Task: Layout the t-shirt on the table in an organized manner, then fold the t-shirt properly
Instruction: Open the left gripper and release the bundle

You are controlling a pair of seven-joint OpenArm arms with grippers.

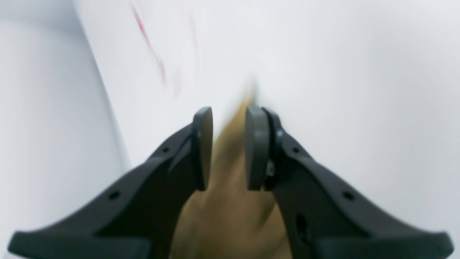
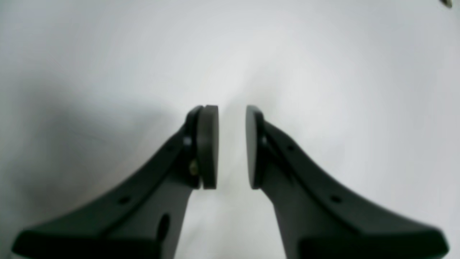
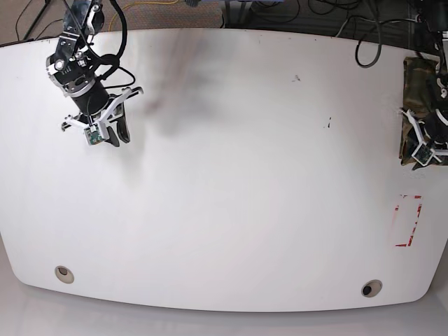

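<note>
The t-shirt [image 3: 414, 112] lies folded at the desk [image 3: 231, 175] edge above the tape mark [image 3: 408, 221]; layout and folding are done. Left jaws are slightly apart and empty, its cloth behind them; right jaws stand slightly apart, empty.

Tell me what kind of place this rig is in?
Probably a robotics lab bench: a large glossy white table with grommet holes, black cables trailing behind it, a red-and-white tape mark, and a camouflage t-shirt at the edge.

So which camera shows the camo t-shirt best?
The base view: the t-shirt sits folded at the table's far right edge, and its camo print shows. The left wrist view shows only a blurry tan smear between the left gripper's pads. The right wrist view shows none of it.
</note>
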